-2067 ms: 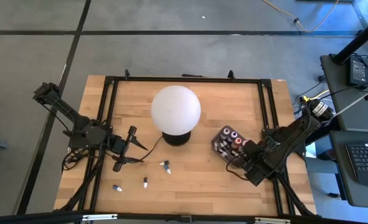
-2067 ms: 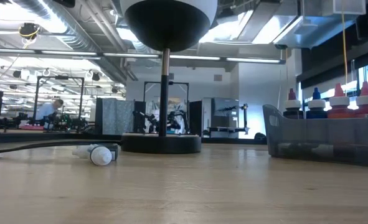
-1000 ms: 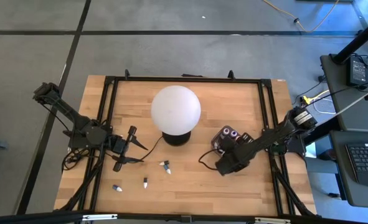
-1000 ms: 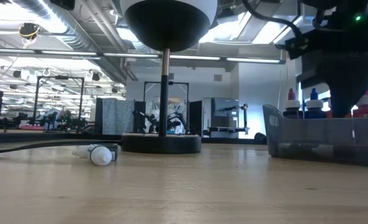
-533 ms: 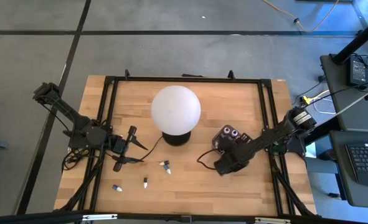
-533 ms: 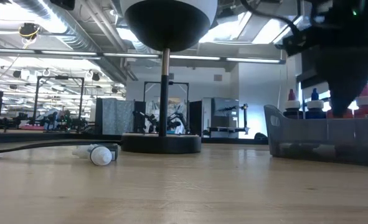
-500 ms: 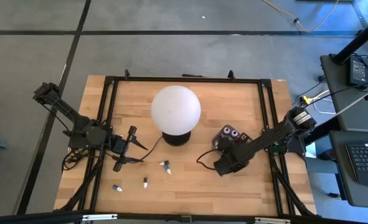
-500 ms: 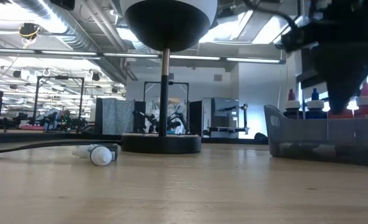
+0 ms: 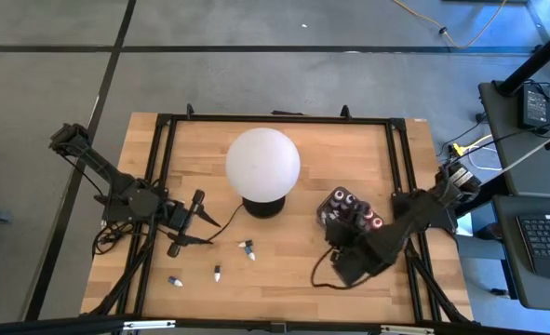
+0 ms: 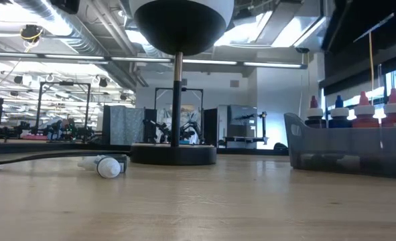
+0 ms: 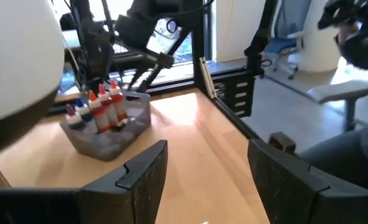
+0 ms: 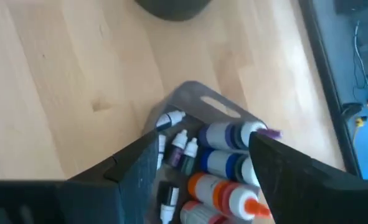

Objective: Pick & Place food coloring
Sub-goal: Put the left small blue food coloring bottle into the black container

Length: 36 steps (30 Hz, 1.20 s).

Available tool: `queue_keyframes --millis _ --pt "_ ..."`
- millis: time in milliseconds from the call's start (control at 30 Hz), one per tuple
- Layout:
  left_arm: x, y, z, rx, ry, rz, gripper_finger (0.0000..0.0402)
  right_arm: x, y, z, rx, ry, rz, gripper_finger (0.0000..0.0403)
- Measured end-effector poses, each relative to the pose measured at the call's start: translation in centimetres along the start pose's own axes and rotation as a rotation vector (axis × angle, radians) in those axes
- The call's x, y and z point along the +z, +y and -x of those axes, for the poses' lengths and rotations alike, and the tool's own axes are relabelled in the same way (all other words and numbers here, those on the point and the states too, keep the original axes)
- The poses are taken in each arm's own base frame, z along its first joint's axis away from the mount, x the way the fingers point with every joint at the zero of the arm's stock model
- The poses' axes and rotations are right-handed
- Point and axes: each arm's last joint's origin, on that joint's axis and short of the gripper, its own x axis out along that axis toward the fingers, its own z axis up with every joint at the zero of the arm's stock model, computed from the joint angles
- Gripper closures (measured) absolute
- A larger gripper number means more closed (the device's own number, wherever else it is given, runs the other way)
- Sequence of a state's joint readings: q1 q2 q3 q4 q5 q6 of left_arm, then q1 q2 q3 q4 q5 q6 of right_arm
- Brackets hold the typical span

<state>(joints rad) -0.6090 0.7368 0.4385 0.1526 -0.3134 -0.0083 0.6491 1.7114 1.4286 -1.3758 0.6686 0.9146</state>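
R gripper (image 12: 202, 171) spread, empty, above dark translucent rectangular tray (image 9: 333, 220) w/ upright food-coloring bottles (image 9: 353, 210); big white globe lamp (image 9: 262, 163) beside.

globe lamp (image 10: 179, 20) top cropped, tray (image 12: 196, 109) partly hidden (by fingers)

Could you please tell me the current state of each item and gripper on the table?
Left gripper: open, empty, beside the lamp.
Right gripper: open, empty, above the tray.
Tray: upright, holding standing bottles.
Four loose small bottles: lying on the table.
Globe lamp: standing upright.
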Motion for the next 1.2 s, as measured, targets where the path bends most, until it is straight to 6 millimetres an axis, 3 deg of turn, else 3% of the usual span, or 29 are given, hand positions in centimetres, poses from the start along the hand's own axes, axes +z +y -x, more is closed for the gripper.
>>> queue_keyframes --millis 300,433,600,867,1033,1200 --pt "0.4 0.1 0.0 0.044 0.082 0.062 0.0192 -4.2 -2.6 1.1 0.206 -0.274 -0.204 0.0152" --pt "1.8 -0.2 -0.4 0.094 0.243 0.074 0.0198 -4.3 -4.0 0.9 0.311 -0.391 -0.245 0.0152" --pt "2.4 -2.0 -2.3 0.066 0.447 0.096 0.0207 -3.9 -5.3 0.5 0.340 -0.466 -0.267 0.0152" --pt "-1.0 -7.0 -5.4 -0.168 0.880 0.191 0.0228 -3.4 -5.9 -0.4 0.306 -0.455 -0.285 0.0152" --pt "-3.4 -9.3 -6.3 -0.141 1.100 0.410 0.0241 -3.2 -6.1 -0.6 0.304 -0.450 -0.319 0.0152" --pt "-5.7 -11.2 -6.1 -0.115 1.274 0.479 0.0257 -3.2 -6.1 -0.6 0.304 -0.450 -0.319 0.0152"
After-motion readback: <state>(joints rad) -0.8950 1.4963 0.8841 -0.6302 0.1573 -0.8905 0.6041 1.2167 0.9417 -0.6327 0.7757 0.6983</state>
